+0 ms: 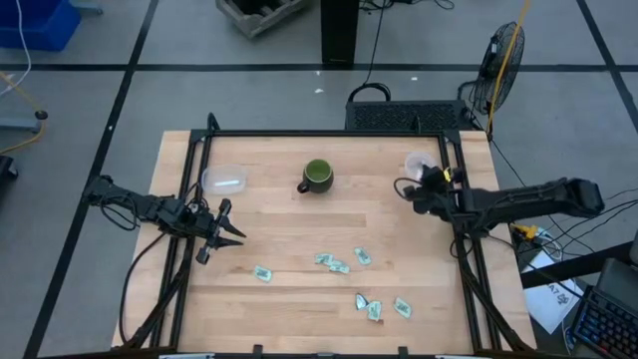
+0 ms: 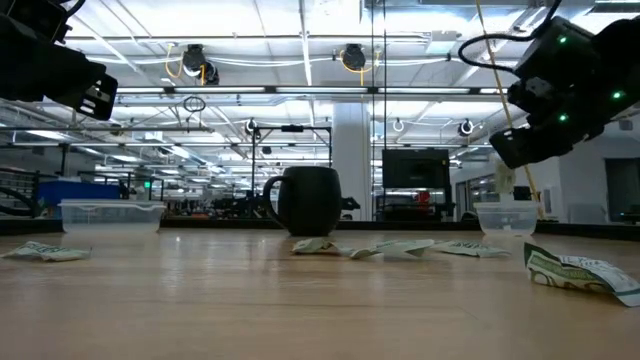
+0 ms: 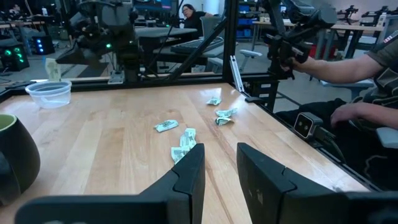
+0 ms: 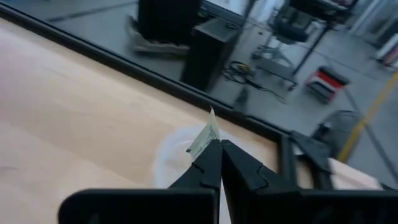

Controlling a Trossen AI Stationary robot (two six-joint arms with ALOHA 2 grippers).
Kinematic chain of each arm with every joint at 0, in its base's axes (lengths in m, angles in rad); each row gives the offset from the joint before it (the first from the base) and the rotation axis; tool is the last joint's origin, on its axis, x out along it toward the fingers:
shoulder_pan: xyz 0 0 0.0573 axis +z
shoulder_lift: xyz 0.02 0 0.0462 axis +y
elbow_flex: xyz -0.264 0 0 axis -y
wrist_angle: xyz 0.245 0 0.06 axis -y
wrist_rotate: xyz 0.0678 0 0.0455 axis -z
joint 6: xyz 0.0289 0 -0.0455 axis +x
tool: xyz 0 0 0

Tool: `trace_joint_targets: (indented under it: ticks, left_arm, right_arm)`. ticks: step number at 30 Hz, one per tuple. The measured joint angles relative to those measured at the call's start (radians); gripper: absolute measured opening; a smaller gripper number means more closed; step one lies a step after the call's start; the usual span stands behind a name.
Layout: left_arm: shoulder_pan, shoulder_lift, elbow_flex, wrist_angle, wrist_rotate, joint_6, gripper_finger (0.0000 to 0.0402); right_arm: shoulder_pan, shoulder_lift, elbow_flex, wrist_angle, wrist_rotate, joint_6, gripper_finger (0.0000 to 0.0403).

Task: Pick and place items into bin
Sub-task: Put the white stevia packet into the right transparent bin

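Several small pale green and white packets (image 1: pixel 339 265) lie flat on the wooden table's near half, with more by the near right (image 1: pixel 374 307). My right gripper (image 4: pixel 219 144) is shut on one packet (image 4: pixel 204 137) over a clear round bowl (image 1: pixel 419 164) at the far right. My left gripper (image 1: pixel 227 225) hangs open above bare wood at the table's left, its fingers (image 3: pixel 189 171) pointing toward the packets (image 3: pixel 183 144). A dark green mug (image 1: pixel 317 177) stands at the far middle. My right gripper pinches the packet by its upper end between the tips of its two fingers. The packet is lifted clear and sticks out past the fingertips, above the clear bowl (image 4: pixel 177 158). In the left wrist view it hangs (image 3: pixel 53 70) over the bowl (image 3: pixel 50 93).
A clear rectangular tub (image 1: pixel 225 179) sits at the far left, near the left gripper. A black frame (image 1: pixel 329 135) runs along the table's far and side edges. A person's arm (image 3: pixel 354 59) shows beyond the table's near edge. Bare wood lies between the mug and the packets.
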Motion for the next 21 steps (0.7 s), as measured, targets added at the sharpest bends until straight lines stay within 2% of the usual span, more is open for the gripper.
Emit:
trace_joint_targets:
  ticks: [4,8,18,21]
  left_arm:
    - [0.0,0.0,0.0,0.0,0.0,0.0,0.0097]
    - [0.0,0.0,0.0,0.0,0.0,0.0,0.0097]
    - [0.0,0.0,0.0,0.0,0.0,0.0,0.0097]
    - [0.0,0.0,0.0,0.0,0.0,0.0,0.0097]
  right_arm:
    - [-0.078,0.0,0.0,0.003,-0.012,-0.046,0.0]
    - [-0.136,0.0,-0.003,0.015,-0.089,-0.048,0.0]
    - [-0.222,0.0,-0.173,0.37,-0.122,-0.236,0.0]
    - [-0.229,0.0,-0.207,0.463,-0.186,-0.291,0.0]
